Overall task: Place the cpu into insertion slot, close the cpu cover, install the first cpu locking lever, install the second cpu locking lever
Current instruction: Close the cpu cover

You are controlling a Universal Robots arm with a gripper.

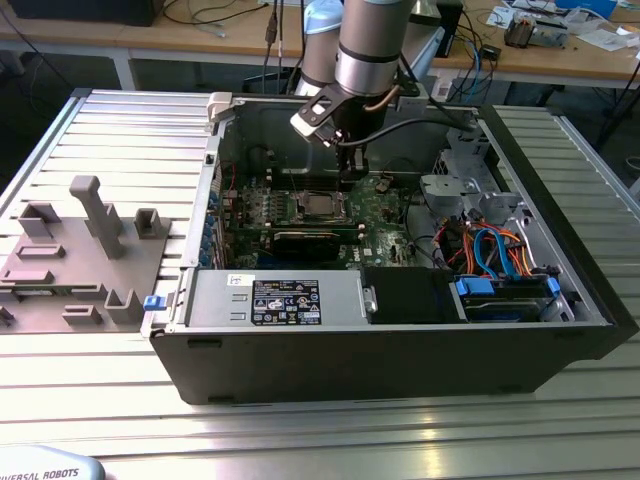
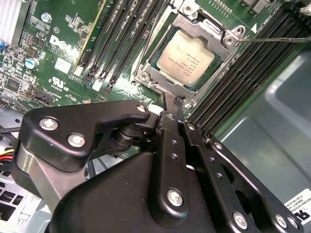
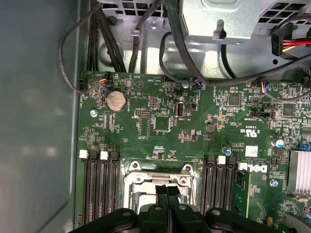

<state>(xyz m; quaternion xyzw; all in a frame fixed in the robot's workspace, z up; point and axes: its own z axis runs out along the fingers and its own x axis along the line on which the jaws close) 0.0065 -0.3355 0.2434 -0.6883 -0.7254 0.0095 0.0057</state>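
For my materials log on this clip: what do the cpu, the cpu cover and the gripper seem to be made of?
The cpu: likely a metal top, matte silver-grey, with soft glare. The cpu cover: bare sheet metal, shinier, with bright highlights on its edges. The gripper: black, smooth satin parts with silver screws; coated metal or hard plastic, cannot tell which.

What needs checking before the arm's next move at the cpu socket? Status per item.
1. cpu lying flat inside the cover window: ok.
2. cpu cover down over the chip: ok.
3. locking lever latched: not ok; its rod sticks out over the memory slots.
4. gripper shut, tips at the cover's edge: ok.
5. Cover fully clamped: cannot tell.
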